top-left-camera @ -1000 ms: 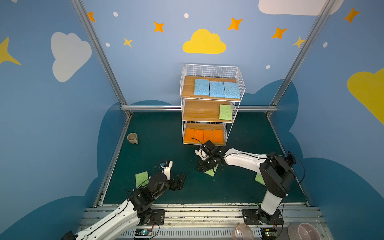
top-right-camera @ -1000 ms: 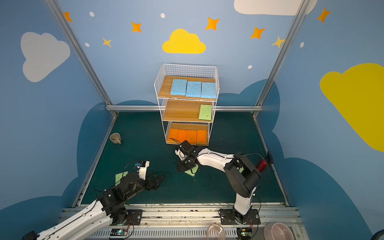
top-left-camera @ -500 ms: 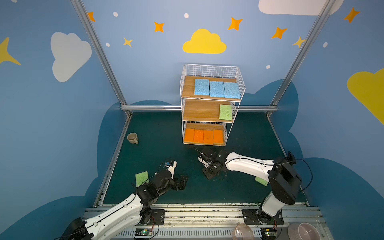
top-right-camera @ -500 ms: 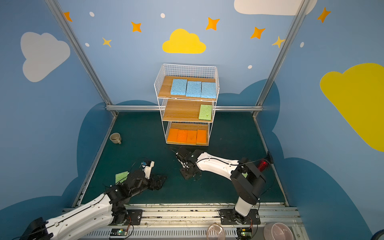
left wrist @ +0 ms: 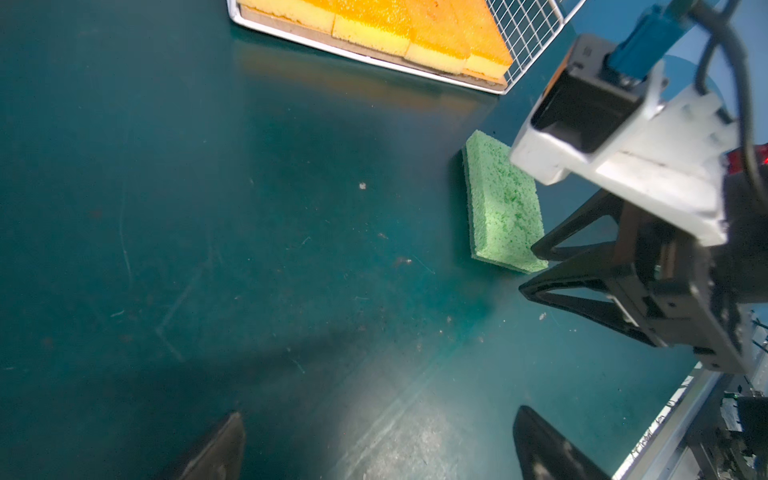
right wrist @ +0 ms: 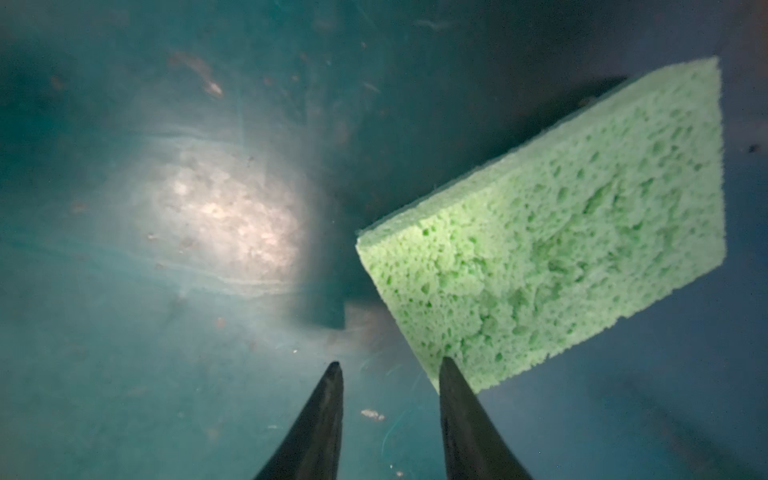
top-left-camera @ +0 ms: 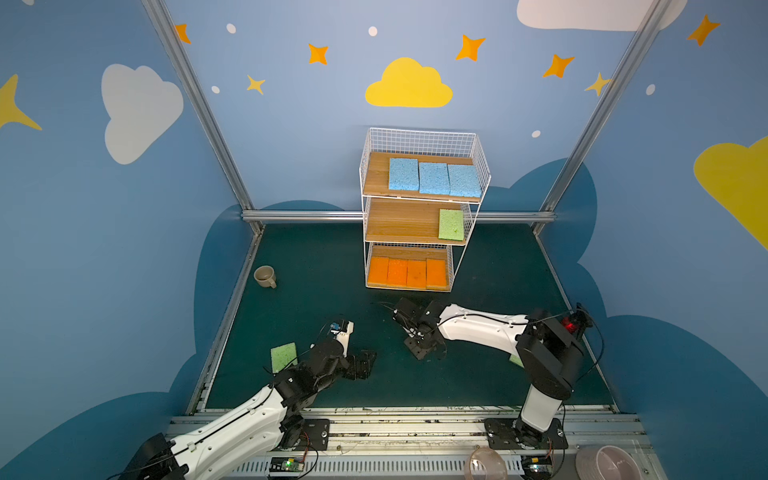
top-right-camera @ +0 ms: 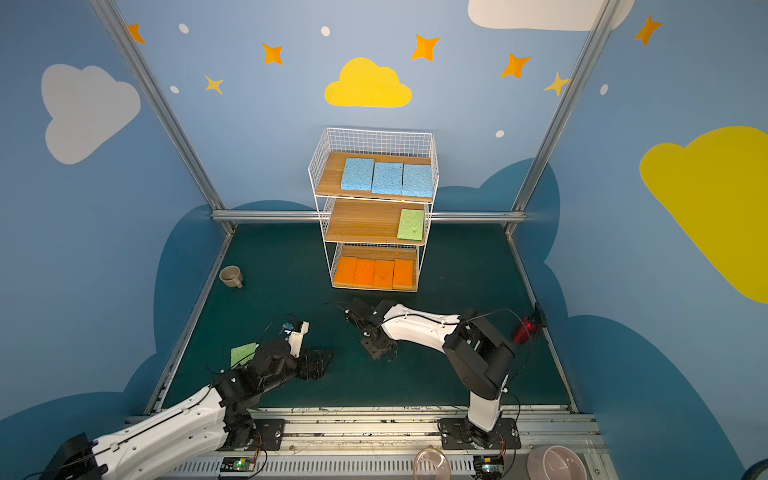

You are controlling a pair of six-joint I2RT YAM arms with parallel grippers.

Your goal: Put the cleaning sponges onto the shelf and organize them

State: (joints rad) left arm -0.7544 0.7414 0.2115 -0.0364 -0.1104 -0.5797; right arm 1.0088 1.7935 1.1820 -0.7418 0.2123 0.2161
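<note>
The shelf [top-left-camera: 399, 222], a white wire-grid rack with three pale wooden boards, stands at the back of the dark green mat [top-left-camera: 316, 266]. Three blue sponges [top-left-camera: 434, 178] lie flat side by side on the top board. Four orange sponges [top-left-camera: 407, 272] with yellow edges fill the bottom board. One shelved green sponge [top-left-camera: 451, 224] sits at the right end of the middle board. All have their long axes running front to back. The left gripper [top-left-camera: 365, 363] hangs low over the mat, jaws spread wide with nothing between them. The right gripper [right wrist: 388, 365] points down at the mat, jaws partly apart and empty. One of its fingertips [right wrist: 453, 395] overlaps a corner of a green sponge [right wrist: 561, 232], a porous rectangle lying flat. In the left wrist view its long axis aims roughly toward the shelf. The left green sponge [top-left-camera: 284, 356] lies flat beside the left arm, slightly skewed. A beige mug [top-left-camera: 264, 276] stands near the left wall.
</note>
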